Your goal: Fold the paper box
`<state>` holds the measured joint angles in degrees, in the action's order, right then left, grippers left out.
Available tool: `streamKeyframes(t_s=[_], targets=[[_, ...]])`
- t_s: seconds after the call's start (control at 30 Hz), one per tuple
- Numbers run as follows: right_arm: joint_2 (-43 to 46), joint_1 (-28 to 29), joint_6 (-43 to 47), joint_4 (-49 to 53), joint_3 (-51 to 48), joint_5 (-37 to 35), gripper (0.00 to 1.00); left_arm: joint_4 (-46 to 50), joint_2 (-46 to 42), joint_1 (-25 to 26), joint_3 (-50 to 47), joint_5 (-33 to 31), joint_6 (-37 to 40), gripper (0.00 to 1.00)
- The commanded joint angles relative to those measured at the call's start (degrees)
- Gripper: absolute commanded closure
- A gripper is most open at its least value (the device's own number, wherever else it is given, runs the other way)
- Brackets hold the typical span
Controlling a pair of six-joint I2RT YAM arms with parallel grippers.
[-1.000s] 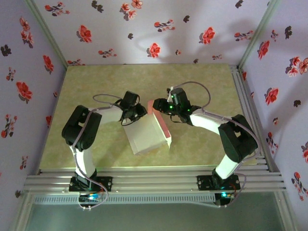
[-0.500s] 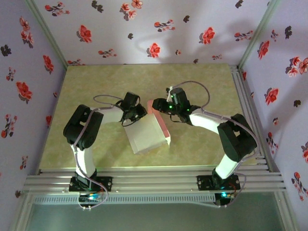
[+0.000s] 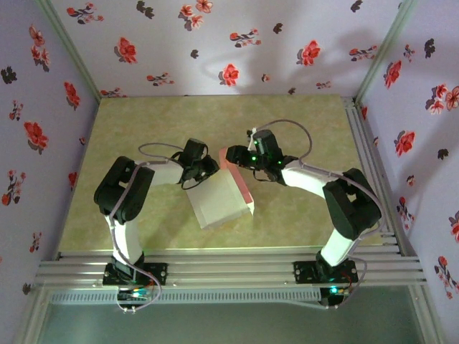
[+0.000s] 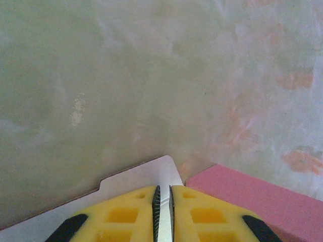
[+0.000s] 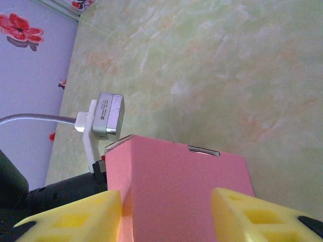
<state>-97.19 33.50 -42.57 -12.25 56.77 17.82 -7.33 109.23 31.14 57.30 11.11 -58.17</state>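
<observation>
The paper box (image 3: 221,199) lies mid-table, its pale grey-white panel facing up and a salmon pink wall (image 3: 241,184) along its right side. My left gripper (image 3: 195,176) is at the white panel's right far corner. In the left wrist view this gripper (image 4: 163,201) is nearly shut over the thin white panel (image 4: 131,176), which has a notched edge, and a pink panel (image 4: 252,194) lies to the right. My right gripper (image 3: 237,159) is at the box's far end. Its yellow fingers (image 5: 75,217) stand wide apart on either side of the pink box wall (image 5: 176,186), so the right gripper (image 5: 166,194) is open.
The green marbled table (image 3: 143,129) has room behind and to both sides of the box. Floral walls (image 3: 215,43) close it in. Aluminium rails (image 3: 229,261) run along the near edge. The left arm's wrist camera (image 5: 108,116) sits just beyond the pink wall.
The right gripper's jaws have spread wider around the pink wall. The left gripper keeps its place on the white panel. Both arms and the box have barely shifted.
</observation>
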Motion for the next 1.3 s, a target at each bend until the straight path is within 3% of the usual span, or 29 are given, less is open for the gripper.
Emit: streamKeyframes(t_s=[0.0, 0.4, 1.0, 1.27], targets=[[-1.25, -0.8, 1.26, 2.5, 1.56, -1.22, 0.48, 4.66, 1.95, 0.59, -1.84, -2.41, 0.34, 0.84], [-2.49, -1.72, 0.19, -1.7, 3.03, -0.74, 0.43, 5.33, 1.87, 0.68, -1.76, -2.85, 0.36, 0.85], [-6.77, -1.68, -4.22, -14.47, 3.2, -5.66, 0.42, 5.21, 1.94, 1.0, -2.07, -3.12, 0.45, 0.85], [-8.75, -1.08, -4.63, -15.48, 3.11, -7.36, 0.46, 5.18, 1.94, 1.03, -2.12, -3.12, 0.51, 0.85]])
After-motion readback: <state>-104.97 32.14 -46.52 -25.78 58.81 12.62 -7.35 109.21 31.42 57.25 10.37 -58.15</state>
